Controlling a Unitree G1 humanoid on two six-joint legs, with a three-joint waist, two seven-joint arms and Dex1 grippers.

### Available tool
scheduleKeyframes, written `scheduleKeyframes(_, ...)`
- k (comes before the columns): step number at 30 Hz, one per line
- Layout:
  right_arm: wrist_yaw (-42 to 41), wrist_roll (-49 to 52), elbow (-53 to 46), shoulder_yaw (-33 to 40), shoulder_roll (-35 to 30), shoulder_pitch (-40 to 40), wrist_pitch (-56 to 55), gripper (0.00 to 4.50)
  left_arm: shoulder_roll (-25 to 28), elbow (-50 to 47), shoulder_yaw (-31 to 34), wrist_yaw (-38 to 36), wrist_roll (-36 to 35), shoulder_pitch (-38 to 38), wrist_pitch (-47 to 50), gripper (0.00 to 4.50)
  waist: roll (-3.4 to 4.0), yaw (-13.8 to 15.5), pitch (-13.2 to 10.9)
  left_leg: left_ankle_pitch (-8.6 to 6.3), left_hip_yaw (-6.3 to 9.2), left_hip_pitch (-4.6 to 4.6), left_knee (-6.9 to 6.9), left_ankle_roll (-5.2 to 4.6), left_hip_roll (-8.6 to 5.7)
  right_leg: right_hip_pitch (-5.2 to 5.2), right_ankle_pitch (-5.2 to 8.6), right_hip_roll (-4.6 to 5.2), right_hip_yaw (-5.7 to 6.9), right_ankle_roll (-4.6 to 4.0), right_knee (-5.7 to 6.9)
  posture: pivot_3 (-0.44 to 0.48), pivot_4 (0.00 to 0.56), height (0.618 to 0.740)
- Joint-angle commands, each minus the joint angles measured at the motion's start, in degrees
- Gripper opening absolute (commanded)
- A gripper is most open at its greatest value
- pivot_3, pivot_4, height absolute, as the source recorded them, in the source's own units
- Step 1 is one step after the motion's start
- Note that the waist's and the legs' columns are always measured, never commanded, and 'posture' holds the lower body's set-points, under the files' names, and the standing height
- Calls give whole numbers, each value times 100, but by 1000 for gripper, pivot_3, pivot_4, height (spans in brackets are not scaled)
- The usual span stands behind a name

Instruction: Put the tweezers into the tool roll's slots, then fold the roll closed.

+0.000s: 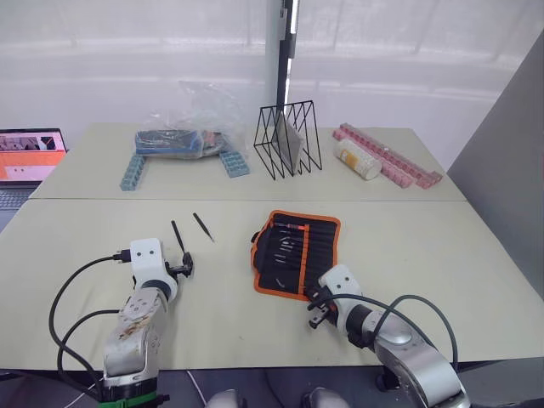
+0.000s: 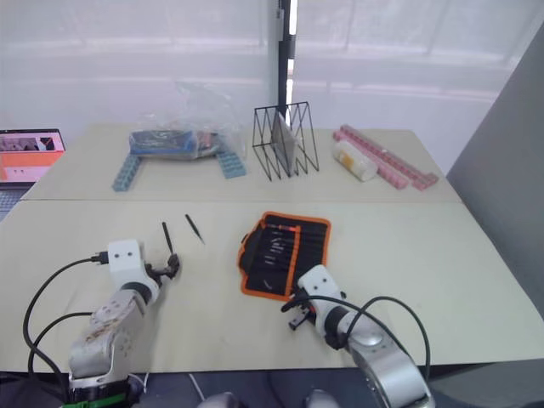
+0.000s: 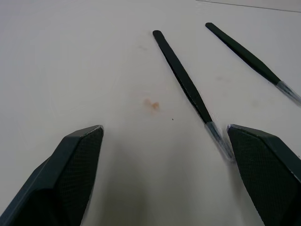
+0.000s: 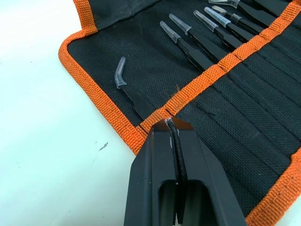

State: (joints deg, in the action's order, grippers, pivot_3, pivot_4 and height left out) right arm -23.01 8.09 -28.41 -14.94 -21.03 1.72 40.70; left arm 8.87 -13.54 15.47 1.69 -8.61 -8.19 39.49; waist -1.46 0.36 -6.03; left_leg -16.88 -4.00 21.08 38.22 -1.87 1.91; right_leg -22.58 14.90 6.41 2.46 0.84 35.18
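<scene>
Nearest the camera, the right hand (image 4: 175,123) sits at the near edge of the tool roll (image 1: 297,252), its two black fingers pressed together with nothing visibly caught between them, the tips touching the orange trim band where it meets the roll's border. Several tweezers already stand in the slots (image 4: 244,108), their clear-capped tips poking out above the band; one with a bent tip lies in the end slot just beside the right hand.

Across the bench (image 1: 425,255), the left hand (image 3: 164,141) hovers low with its fingers spread wide and empty. Two loose tweezers (image 3: 186,84) lie on the bare surface ahead of it, side by side but apart. The nearer one runs its capped tip down towards the hand's right-side finger, close to touching it; the farther one lies beyond and off to that same side.

The step in hand looks to be picking up the nearer loose tweezer. To do it well, the left hand should shift sideways so the slim body lies midway between the fingers, settle flat to the bench, and close across the thicker middle rather than the capped tip, so it does not pivot or skid. The right hand may help by pinning the roll flat.
</scene>
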Motion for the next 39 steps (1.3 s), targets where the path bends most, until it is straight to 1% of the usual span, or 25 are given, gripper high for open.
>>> scheduleKeyframes(1, -41, 0, 417, -217, -17, 143, 381, 0, 50, 503, -16, 158, 177, -161, -94, 4478, 8, 0, 4, 1, 0, -2, 0, 0, 0, 2, 0, 0, 0, 0, 0, 0, 150, 737)
scheduleKeyframes(5, -53, -1, 468, -217, -10, 77, 372, 0, 84, 1033, -16, 160, 223, -406, -317, 4478, 13, 5, 5, 5, 0, -6, 0, 4, 0, 8, 0, -2, 2, 0, 1, 0, 150, 737)
scheduleKeyframes(8, -58, -2, 482, -225, -8, 47, 370, 0, 95, 1183, -25, 135, 211, -484, -452, 3639, 14, 9, 4, 9, 0, -16, 0, 3, 0, 18, 0, -1, 2, 0, 1, 0, 150, 737)
scheduleKeyframes(13, -65, 1, 489, -209, -19, 15, 374, 0, 92, 1313, -93, -97, 83, -524, -683, 2028, 16, 20, 4, 9, 0, -25, 0, 5, 1, 25, 0, 2, 1, -1, 1, 0, 150, 737)
scheduleKeyframes(16, -63, 9, 460, -192, -29, 26, 393, 0, 100, 1385, -90, -198, 32, -556, -751, 1054, 15, 28, 3, -5, 1, -27, 0, 29, 1, 19, 0, 6, 1, -1, 0, 0, 150, 737)
scheduleKeyframes(17, -63, 11, 454, -190, -31, 28, 399, 0, 104, 1404, -84, -219, 26, -568, -765, 657, 15, 28, 3, -6, 1, -28, 0, 31, 1, 17, 0, 6, 1, -1, -1, 0, 150, 737)
scheduleKeyframes(19, -60, 9, 435, -187, -36, 46, 411, 0, 125, 1425, -62, -288, -6, -576, -815, 68, 15, 29, 3, -7, 1, -29, 0, 33, 1, 16, 0, 7, 1, -1, -2, 0, 150, 737)
scheduleKeyframes(25, -51, 12, 406, -175, -38, 73, 449, 0, 434, 1479, 143, -559, -79, -587, -1024, 27, 16, 30, 2, -16, 1, -30, -3, 48, 1, 12, 0, 8, 1, -1, -3, 0, 150, 737)
scheduleKeyframes(28, -53, 16, 402, -178, -39, 79, 458, 0, 631, 1404, 237, -823, -189, -640, -1435, 27, 8, 29, -2, -16, 1, -24, -4, 49, 2, 3, -1, 8, 0, -1, -2, 0, 150, 737)
scheduleKeyframes(30, -56, 17, 399, -178, -39, 81, 463, 0, 761, 1330, 214, -1075, -241, -665, -1682, 27, -8, 9, 0, -14, 1, 2, -5, 52, 2, -24, -3, 8, 0, -4, -2, 0, 150, 737)
scheduleKeyframes(31, -59, 18, 395, -178, -41, 83, 467, 0, 848, 1235, 194, -1300, -322, -700, -1826, 27, -11, -3, 1, -12, 0, 17, -5, 52, 2, -44, -6, 8, -1, -8, 0, 0, 150, 737)
scheduleKeyframes(33, -71, 16, 393, -179, -42, 84, 474, 0, 1082, 1032, 36, -1881, -501, -851, -2026, 27, -15, -21, -3, 0, 0, 26, -8, 31, 2, -53, -15, 8, 1, -12, 3, 0, 150, 737)
scheduleKeyframes(35, -81, 13, 399, -185, -41, 77, 477, 0, 1238, 967, -178, -2404, -696, -1075, -2061, 27, -15, -19, -7, 2, 0, 30, -15, 36, 3, -57, -31, 8, 6, -17, 3, 0, 150, 737)
scheduleKeyframes(37, -84, 9, 419, -195, -32, 57, 478, 0, 1300, 994, -461, -2876, -881, -1357, -1942, 27, -11, -20, -10, 1, 0, 31, -16, 40, 4, -57, -32, 8, 8, -17, -4, 0, 150, 737)
scheduleKeyframes(39, -84, 5, 448, -200, -23, 28, 479, 0, 1252, 1084, -853, -3328, -993, -1722, -1877, 27, -11, -28, -9, 2, -1, 31, -16, 38, 3, -55, -32, 8, 8, -17, -10, 0, 150, 737)
